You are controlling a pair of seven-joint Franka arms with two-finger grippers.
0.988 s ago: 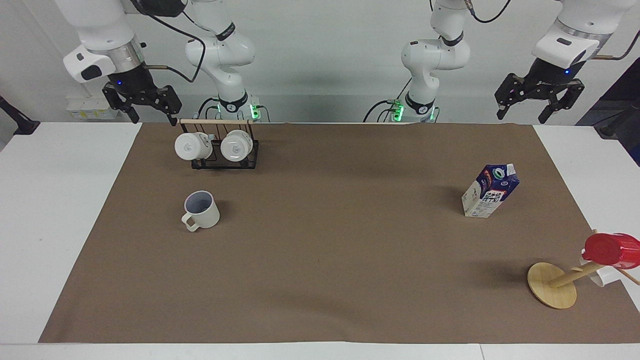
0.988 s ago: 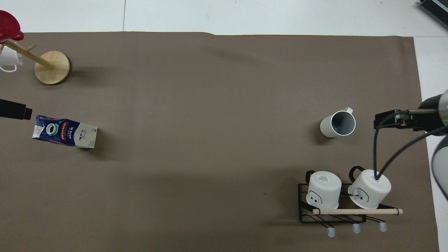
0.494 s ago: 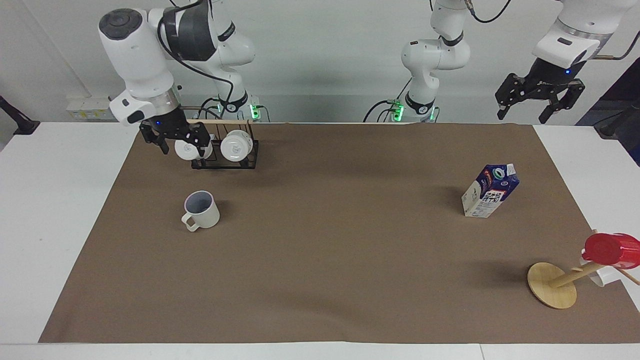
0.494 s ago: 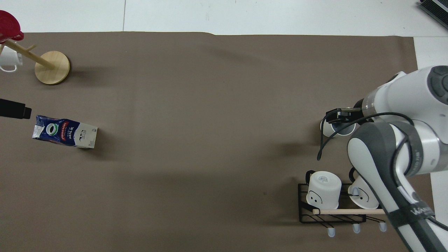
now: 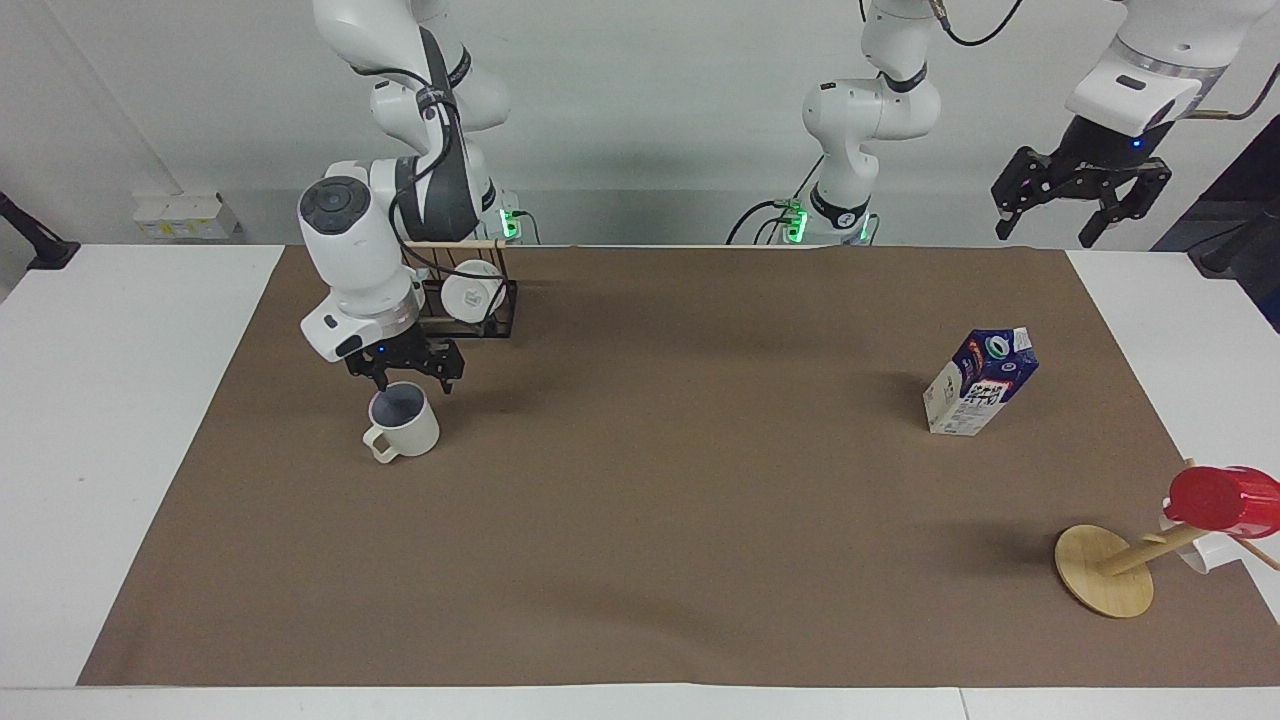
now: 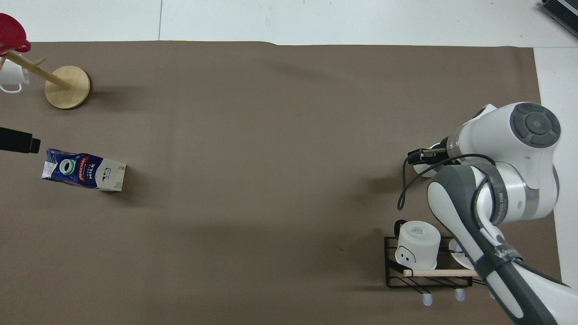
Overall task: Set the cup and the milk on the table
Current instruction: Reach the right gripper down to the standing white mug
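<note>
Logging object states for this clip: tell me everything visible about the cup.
The cup is a cream-beige mug with a lavender rim, greyish inside and a loop handle turned away from the robots. It stands upright and looks empty, on the brown sheet, farther from the robots than the rack. The right gripper is just above its rim, jaws open; contact is unclear.

Black wire rack (image 5: 478, 318) with wooden rail (image 6: 445, 272), holding two white cups (image 6: 417, 244). Wooden mug tree, round base (image 5: 1104, 584), carrying a red cup (image 5: 1222, 500) and a white cup (image 6: 10, 76), near the table's corner.
</note>
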